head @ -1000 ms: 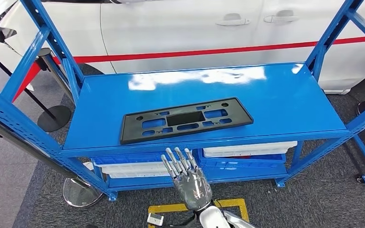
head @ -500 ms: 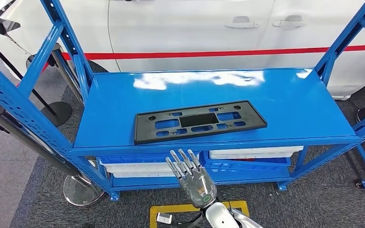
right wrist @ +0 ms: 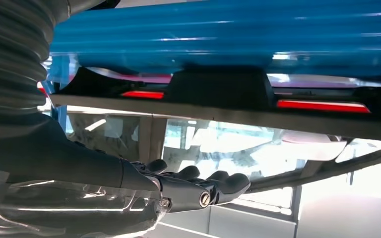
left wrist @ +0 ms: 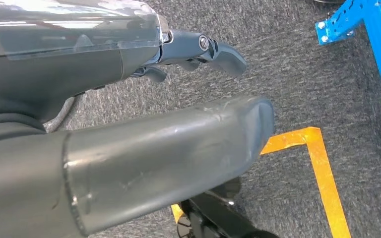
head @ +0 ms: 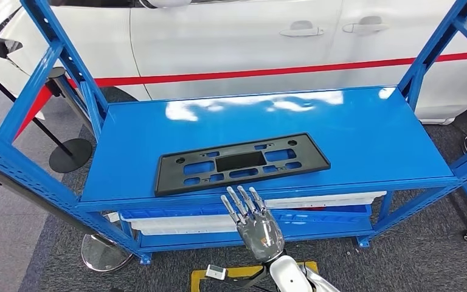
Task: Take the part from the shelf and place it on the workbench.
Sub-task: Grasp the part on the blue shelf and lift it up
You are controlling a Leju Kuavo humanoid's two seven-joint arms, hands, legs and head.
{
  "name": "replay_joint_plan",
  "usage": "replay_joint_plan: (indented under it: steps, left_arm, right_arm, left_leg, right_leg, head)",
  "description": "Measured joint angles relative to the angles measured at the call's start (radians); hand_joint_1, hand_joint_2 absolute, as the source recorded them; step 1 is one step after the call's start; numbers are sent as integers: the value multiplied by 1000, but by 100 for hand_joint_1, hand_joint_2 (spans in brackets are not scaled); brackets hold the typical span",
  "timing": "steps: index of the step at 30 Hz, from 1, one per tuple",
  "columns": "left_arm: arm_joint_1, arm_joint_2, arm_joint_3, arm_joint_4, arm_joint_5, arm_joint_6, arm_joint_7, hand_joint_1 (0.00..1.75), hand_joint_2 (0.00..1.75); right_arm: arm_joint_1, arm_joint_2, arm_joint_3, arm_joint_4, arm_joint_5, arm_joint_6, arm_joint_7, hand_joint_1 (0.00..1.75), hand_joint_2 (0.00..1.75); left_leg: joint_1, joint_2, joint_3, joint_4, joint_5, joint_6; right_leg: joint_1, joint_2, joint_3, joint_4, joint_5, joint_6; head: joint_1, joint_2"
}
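Note:
A flat black plastic part (head: 242,162) with several cut-outs lies on the top deck of the blue shelf (head: 365,134), near its front edge. My right hand (head: 258,226) is raised just in front of that edge, below the part, fingers straight and apart, holding nothing. Its fingertips reach the edge without touching the part. The right wrist view looks past the outstretched right hand (right wrist: 188,188) at the part (right wrist: 218,89) edge-on against the blurred shelf (right wrist: 228,34). My left hand (left wrist: 144,124) hangs over the grey carpet, holding nothing.
A white car behind a red barrier belt stands close behind the shelf. Blue uprights (head: 55,48) frame both ends. White and blue bins (head: 176,219) fill the lower level. Stanchion bases (head: 102,252) stand at the left. Yellow floor tape (head: 243,271) lies under my arm.
The camera has swayed, shifting the whole scene. My right hand has risen slightly toward the shelf's front edge, fingertips now level with it. The part has not moved on the shelf.

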Motion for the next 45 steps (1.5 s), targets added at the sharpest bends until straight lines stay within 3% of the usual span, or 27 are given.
replay_joint_plan:
  steps: [2, 4, 5, 9, 11, 13, 14, 15, 16, 18, 20, 22, 25, 28, 29, 30, 31, 34, 36, 37, 40, 42, 44, 45]
  left_arm:
    - [1, 1, 1, 0, -2, 0, 0, 0, 0]
    - [0, 2, 3, 0, -6, 0, 1, 0, 0]
    - [0, 3, 4, 1, -7, 0, 2, 0, 0]
    - [2, 4, 7, 1, -8, 0, 3, 0, 0]
    - [1, 4, 8, 1, -9, 0, 4, 0, 0]
    - [0, 4, 10, 1, -10, 0, 5, 0, 0]
    - [0, 4, 10, 1, -10, 0, 6, 0, 0]
    - [1, 4, 11, 1, -11, 0, 6, 0, 0]
    - [2, 4, 11, 1, -12, 0, 7, 0, 0]
    - [3, 4, 11, 1, -13, -1, 8, 0, 0]
    - [1, 4, 11, 1, -16, -3, 6, 0, 0]
    - [-1, 4, 11, 2, -21, -5, 0, 0, 0]
    - [-1, 3, 12, 2, -28, -9, -5, 0, 0]
    - [-1, 3, 12, 2, -31, -13, -9, 0, 0]
    - [0, 3, 13, 2, -31, -13, -10, 0, 0]
    - [2, 4, 14, 2, -32, -12, -10, 0, 0]
    - [3, 4, 15, 2, -33, -12, -10, 0, 0]
    - [3, 5, 16, 2, -39, -12, -10, 0, 0]
    - [0, 7, 17, 2, -43, -12, -10, 0, 0]
    - [0, 7, 18, 2, -44, -12, -10, 0, 0]
    - [2, 6, 19, 3, -48, -13, -10, 0, 0]
    - [0, 3, 19, 3, -50, -14, -9, 0, 0]
    - [1, 2, 19, 3, -52, -15, -6, 0, 0]
    - [2, 2, 19, 3, -54, -15, -5, 0, 0]
  right_arm:
    - [4, 1, -6, 0, 0, 0, -1, 0, 175]
    - [5, 3, -12, 0, 0, 0, -1, 0, 175]
    - [5, 4, -13, 0, 0, 0, -1, 0, 175]
    - [8, 5, -20, -6, 0, -2, -8, 0, 175]
    - [9, 6, -31, -11, 0, -2, -17, 0, 175]
    - [16, 6, -42, -14, 0, -2, -30, 0, 175]
    - [23, 6, -46, -14, 0, -2, -36, 0, 175]
    - [30, 6, -51, -14, 0, -2, -41, 0, 175]
    - [35, 7, -56, -14, 0, -2, -45, 0, 175]
    - [40, 8, -65, -14, 0, -2, -53, 0, 175]
    - [44, 10, -73, -14, 0, -2, -64, 0, 175]
    - [58, 18, -89, -14, -2, -2, -97, 0, 175]
    - [88, 51, -135, -23, -26, -3, -212, 0, 175]
    - [113, 94, -198, -33, -63, -3, -345, 0, 175]
    - [123, 108, -219, -35, -78, -3, -384, 0, 175]
    - [131, 123, -239, -37, -94, -3, -419, 0, 175]
    - [136, 136, -254, -39, -108, -3, -444, 0, 175]
    - [139, 170, -280, -42, -128, -3, -478, 0, 175]
    - [138, 184, -287, -42, -134, -3, -484, 0, 175]
    - [138, 189, -289, -42, -137, -3, -485, 0, 175]
    - [133, 200, -293, -42, -148, -3, -486, 0, 175]
    - [129, 202, -295, -40, -161, -3, -486, 0, 175]
    - [127, 202, -296, -35, -170, -3, -482, 0, 175]
    - [127, 201, -296, -31, -171, -3, -480, 0, 175]
  left_leg:
    - [2, 1, 40, -114, 88, 1]
    - [-1, 3, 92, -234, 139, 11]
    - [-4, 4, 105, -262, 142, 17]
    - [-3, 1, 125, -285, 124, 46]
    - [0, 0, 142, -293, 119, 57]
    - [0, 0, 153, -294, 109, 62]
    - [0, -1, 160, -294, 103, 62]
    - [0, -2, 169, -294, 96, 61]
    - [1, -3, 180, -294, 87, 58]
    - [3, -4, 204, -294, 70, 49]
    - [2, -5, 217, -293, 56, 36]
    - [0, -5, 222, -288, 48, 22]
    - [3, -2, 217, -254, 20, 8]
    - [5, 0, 130, -87, -64, 0]
    - [4, 0, 99, -35, -83, -1]
    - [4, 0, 79, -11, -83, 1]
    - [3, 0, 79, -27, -62, 5]
    - [-9, 5, 145, -211, 46, 30]
    - [-19, 9, 165, -274, 61, 43]
    - [-21, 9, 164, -276, 60, 46]
    - [-13, 10, 172, -295, 94, 58]
    - [-8, 12, 175, -304, 105, 64]
    - [-7, 13, 171, -305, 107, 67]
    - [-7, 13, 170, -304, 107, 66]
  right_leg:
    - [0, 1, 20, 1, -16, 5]
    - [3, 2, 33, 4, -32, 14]
    - [4, 2, 35, 4, -36, 19]
    - [3, 2, 32, 30, -43, 38]
    - [-1, 2, -14, 116, -77, 47]
    - [-4, 2, -98, 240, -119, 55]
    - [-7, 2, -134, 280, -123, 58]
    - [-9, 2, -156, 290, -109, 59]
    - [-11, 2, -161, 264, -75, 59]
    - [-14, 2, -130, 146, 22, 57]
    - [-9, 0, -106, 56, 59, 50]
    - [-4, 1, -105, 41, 51, 35]
    - [-6, 2, -93, 37, 56, 14]
    - [-1, 2, -87, 34, 49, 0]
    - [2, 1, -86, 35, 47, -3]
    - [6, 2, -85, 35, 45, -5]
    - [9, 3, -82, 35, 44, -7]
    - [17, 5, -73, 35, 42, -8]
    - [17, 5, -74, 36, 42, -1]
    - [17, 5, -74, 36, 43, 5]
    - [18, 5, -78, 51, 29, 23]
    - [13, 5, -115, 135, -26, 34]
    - [4, 4, -174, 264, -87, 45]
    - [0, 4, -191, 300, -95, 49]
  head:
    - [0, 0]
    - [0, 0]
    - [0, 0]
    - [2, 0]
    - [5, 0]
    - [7, 0]
    - [7, 0]
    - [7, 0]
    - [7, 0]
    - [7, 0]
    - [10, 0]
    - [10, 0]
    - [6, 0]
    - [0, 0]
    - [-1, 0]
    - [-1, 0]
    - [-1, 0]
    - [0, 0]
    - [0, 0]
    - [0, 0]
    - [1, 0]
    - [4, 0]
    - [6, 0]
    - [6, 0]
